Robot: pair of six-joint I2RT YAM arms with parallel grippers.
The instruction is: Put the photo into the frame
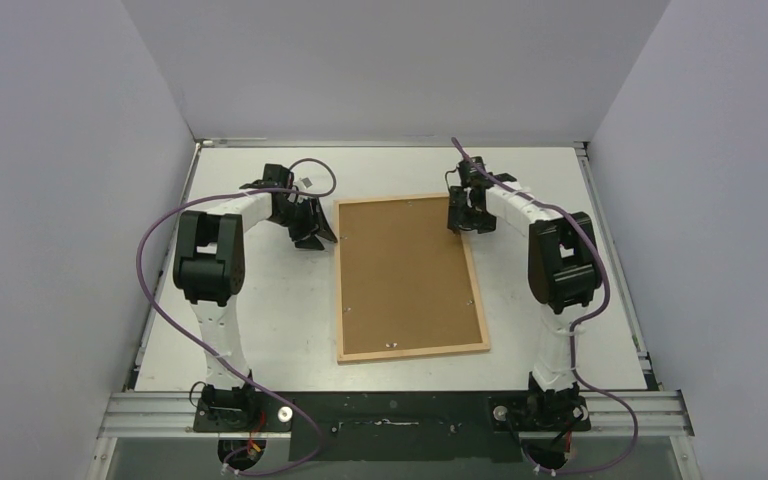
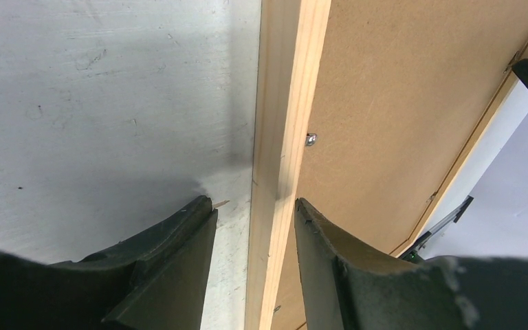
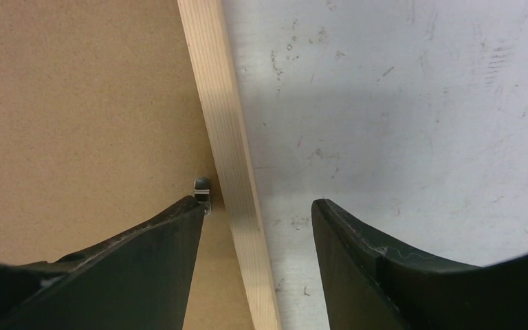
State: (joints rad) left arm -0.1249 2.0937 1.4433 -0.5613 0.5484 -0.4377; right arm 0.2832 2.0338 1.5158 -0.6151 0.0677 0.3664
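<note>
Left hand (image 2: pixel 254 203) stands parted astride the left rail of the frame (image 1: pixel 413 352) near its far corner, clamping nothing. Right hand (image 3: pixel 258 203) is likewise released, straddling the right rail with a gap on each side, next to a small metal tab (image 3: pixel 201 185). The frame lies flat, back up, mid-surface (image 1: pixel 260 320) between the arms, with a brown backing board (image 1: pixel 405 270) inside.
</note>
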